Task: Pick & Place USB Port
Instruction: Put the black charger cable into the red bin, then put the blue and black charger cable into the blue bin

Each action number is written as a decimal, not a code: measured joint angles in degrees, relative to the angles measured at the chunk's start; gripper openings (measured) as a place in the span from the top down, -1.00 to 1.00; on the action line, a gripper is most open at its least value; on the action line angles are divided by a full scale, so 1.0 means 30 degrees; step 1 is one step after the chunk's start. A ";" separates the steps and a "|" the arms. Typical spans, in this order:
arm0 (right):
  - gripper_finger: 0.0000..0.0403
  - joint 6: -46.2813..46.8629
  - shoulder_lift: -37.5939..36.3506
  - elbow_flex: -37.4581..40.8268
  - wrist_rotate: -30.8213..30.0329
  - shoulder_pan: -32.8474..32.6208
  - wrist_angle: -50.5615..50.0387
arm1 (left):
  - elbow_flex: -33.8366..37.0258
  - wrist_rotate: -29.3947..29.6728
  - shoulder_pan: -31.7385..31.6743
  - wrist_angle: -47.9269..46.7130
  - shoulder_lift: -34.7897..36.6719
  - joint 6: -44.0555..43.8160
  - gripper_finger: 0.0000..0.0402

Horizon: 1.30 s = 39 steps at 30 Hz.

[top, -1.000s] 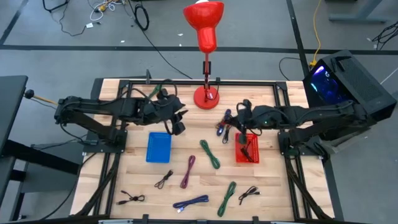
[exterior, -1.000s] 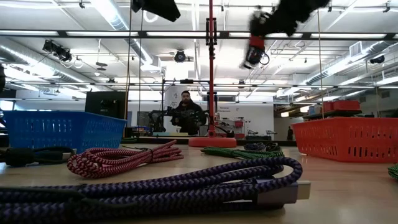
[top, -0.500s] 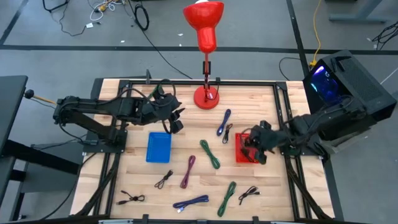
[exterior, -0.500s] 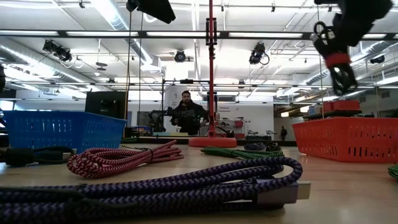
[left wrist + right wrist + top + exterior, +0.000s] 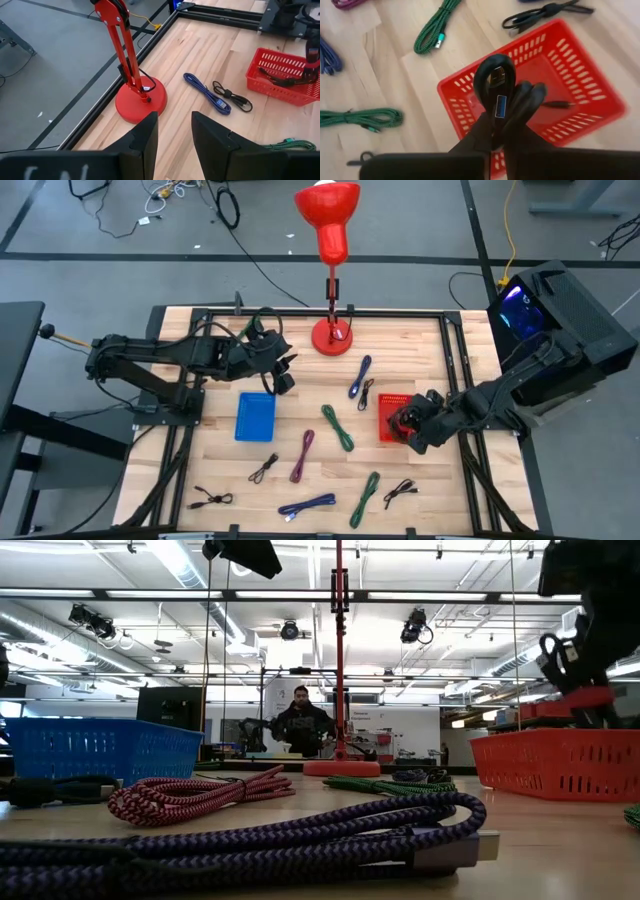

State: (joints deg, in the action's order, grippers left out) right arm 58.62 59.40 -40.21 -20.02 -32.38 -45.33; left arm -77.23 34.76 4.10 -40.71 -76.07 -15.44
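The right gripper (image 5: 496,131) pinches a coiled black USB cable (image 5: 502,95), held directly above the red basket (image 5: 570,90) beneath it, apparently poised for release. The left gripper (image 5: 172,131), fingers spread and empty, waits beside the red lamp base (image 5: 141,100) across the counter (image 5: 300,415).

I note a black looped USB cable (image 5: 507,97), blue-tipped plug showing (connector facing my wrist camera), pinched in the right tool (image 5: 496,131) above the red mesh basket (image 5: 580,87) on the counter (image 5: 385,85).
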 joint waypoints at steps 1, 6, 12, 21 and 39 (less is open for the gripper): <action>0.94 0.0100 -0.0002 0.0341 0.0107 0.0015 0.0553 | 0.0000 -0.0003 0.0000 -0.0008 0.0000 0.0000 0.38; 0.94 0.0311 -0.0007 0.1602 0.0686 0.0007 0.2072 | 0.0000 0.0001 -0.0007 -0.0022 0.0000 0.0000 0.38; 0.92 0.0753 -0.0007 0.2159 0.0353 0.0022 0.2086 | 0.0000 0.0001 -0.0022 -0.0022 0.0000 -0.0007 0.38; 0.29 0.0876 -0.0015 0.2391 -0.0843 0.0022 0.1914 | 0.0000 -0.0006 -0.0022 -0.0029 0.0000 -0.0007 0.38; 0.00 -0.1650 -0.1587 0.2391 -0.6673 0.1392 0.1113 | 0.0000 -0.0014 -0.0022 -0.0036 -0.0015 -0.0153 0.38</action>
State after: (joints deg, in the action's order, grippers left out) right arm 53.67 54.63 -33.04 -40.04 -28.20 -41.99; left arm -77.23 34.72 4.03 -40.82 -76.12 -15.90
